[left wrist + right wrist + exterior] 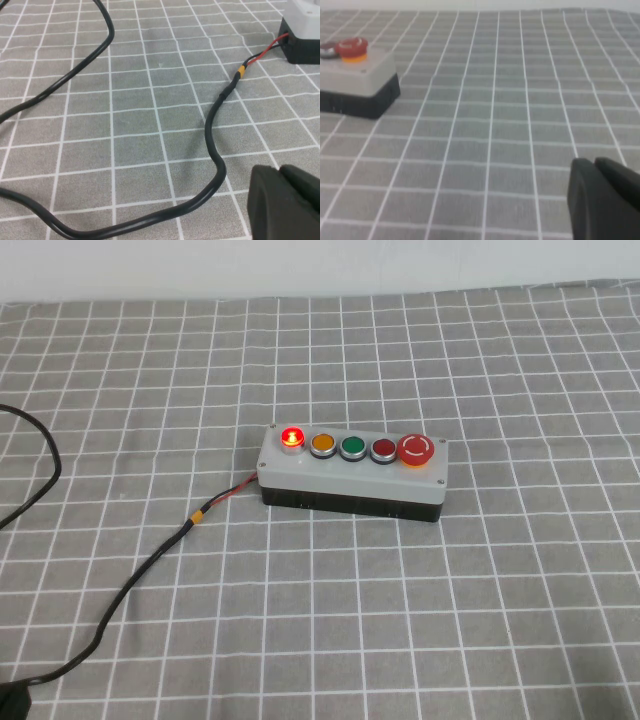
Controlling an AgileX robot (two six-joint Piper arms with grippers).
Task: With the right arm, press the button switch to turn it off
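high view: button switch (352, 472) long axis left-right, lamp (292, 437) lit at left; both grippers' fingers' state unclear.

Even, soft lighting, faint shadows; the right wrist view is blurred.

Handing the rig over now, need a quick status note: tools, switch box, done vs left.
Left tool: low over the cloth beside the black cable, holding nothing.
Right tool: low over the cloth, well away from the button switch, holding nothing.
Button switch sits mid-table; its red lamp is lit.
Done: nothing.
Left: press it off with the right arm.
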